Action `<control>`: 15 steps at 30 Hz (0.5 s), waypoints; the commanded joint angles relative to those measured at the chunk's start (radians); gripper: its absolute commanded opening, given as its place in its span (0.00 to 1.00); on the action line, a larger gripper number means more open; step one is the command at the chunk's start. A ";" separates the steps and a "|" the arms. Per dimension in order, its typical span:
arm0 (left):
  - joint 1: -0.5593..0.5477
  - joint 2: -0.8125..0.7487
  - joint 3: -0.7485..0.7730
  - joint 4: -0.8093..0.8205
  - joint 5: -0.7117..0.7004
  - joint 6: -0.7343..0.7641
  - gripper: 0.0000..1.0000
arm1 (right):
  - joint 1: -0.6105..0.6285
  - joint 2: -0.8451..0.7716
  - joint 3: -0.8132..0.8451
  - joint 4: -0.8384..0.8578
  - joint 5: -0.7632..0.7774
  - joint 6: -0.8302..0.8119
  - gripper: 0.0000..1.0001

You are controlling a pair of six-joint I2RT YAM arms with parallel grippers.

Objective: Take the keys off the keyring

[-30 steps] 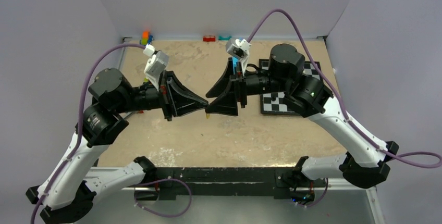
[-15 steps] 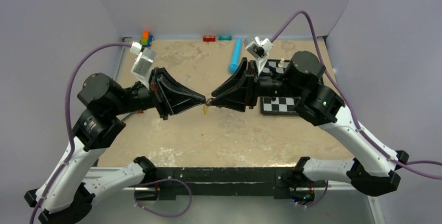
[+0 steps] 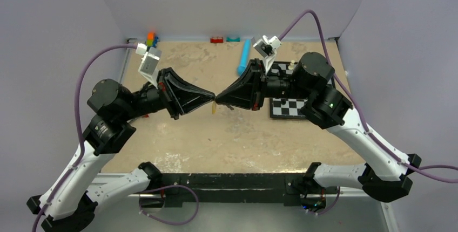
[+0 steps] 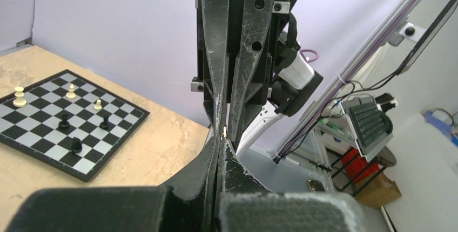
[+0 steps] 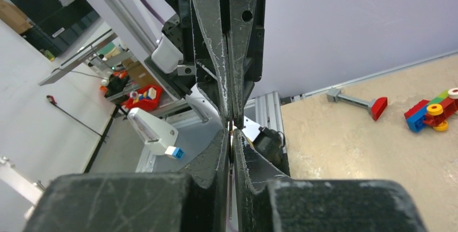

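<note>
My left gripper (image 3: 210,100) is clamped fully shut, its black fingers reaching to the middle of the desk (image 3: 243,140) and held up off it. Its tip meets the tip of the other arm nose to nose.

At that meeting point the keyring (image 4: 224,130) shows only as a pale speck between the two sets of fingertips in the left wrist view. I judge my left gripper is the one pinching it. The key (image 3: 214,109) hangs straight down just beneath the tips, clear of the desk: a small yellow head, with a blade too small to make out.

My right gripper (image 3: 220,98) has its fingers drawn in to a thin sliver. Whether it has hold of the ring, I cannot tell. Behind and to the right of it a chessboard (image 3: 294,108) lies flat on the desk.

As I judge it, the key is very light and stiff and will swing at any nudge. The ring is thin, hard wire, springy and likely slippery. The flat faces of the yellow head offer the surest hold. The ring should be pinched across its rim, away from the split where the key must slide out.
</note>
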 commanded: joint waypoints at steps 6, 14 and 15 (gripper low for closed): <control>-0.001 -0.042 -0.073 0.209 -0.133 -0.117 0.00 | 0.002 0.000 -0.029 0.114 0.010 0.076 0.13; -0.001 -0.052 -0.081 0.206 -0.154 -0.112 0.00 | 0.003 -0.007 -0.037 0.114 0.031 0.084 0.20; -0.001 -0.052 -0.082 0.204 -0.153 -0.112 0.00 | 0.003 -0.007 -0.038 0.118 0.033 0.085 0.19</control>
